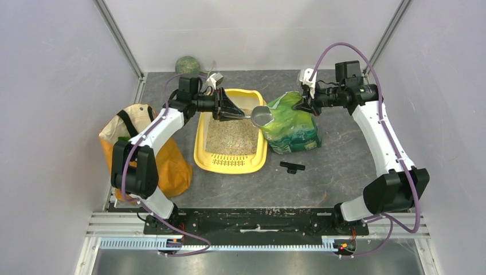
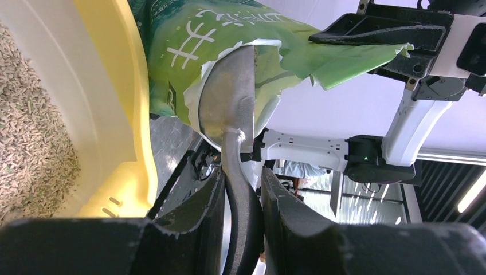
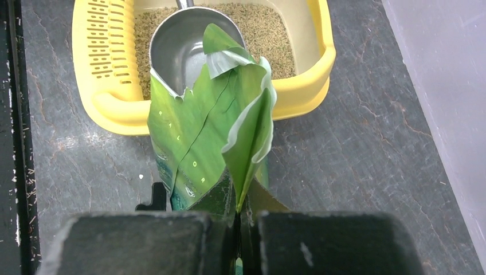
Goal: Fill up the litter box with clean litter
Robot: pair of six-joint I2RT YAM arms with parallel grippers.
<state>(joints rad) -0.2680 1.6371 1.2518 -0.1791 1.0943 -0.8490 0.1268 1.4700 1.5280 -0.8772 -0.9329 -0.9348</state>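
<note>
The yellow litter box (image 1: 202,156) lies on the table left of centre, with beige clean litter (image 1: 232,137) spread over its floor. My left gripper (image 1: 242,114) is shut on the grey handle of a metal scoop (image 1: 262,116). The scoop's bowl (image 2: 226,97) sits at the torn mouth of the green bag (image 2: 189,34), beside the box's rim (image 2: 123,86). Seen from the right wrist, the bowl (image 3: 180,46) looks empty. My right gripper (image 3: 238,215) is shut on the bag's upper edge (image 3: 246,132) and holds it upright next to the box (image 3: 304,86).
An orange shopping bag (image 1: 169,166) with a cream top stands left of the litter box, under my left arm. A round green object (image 1: 187,64) sits at the back wall. A small black piece (image 1: 292,167) lies on the table in front of the green bag.
</note>
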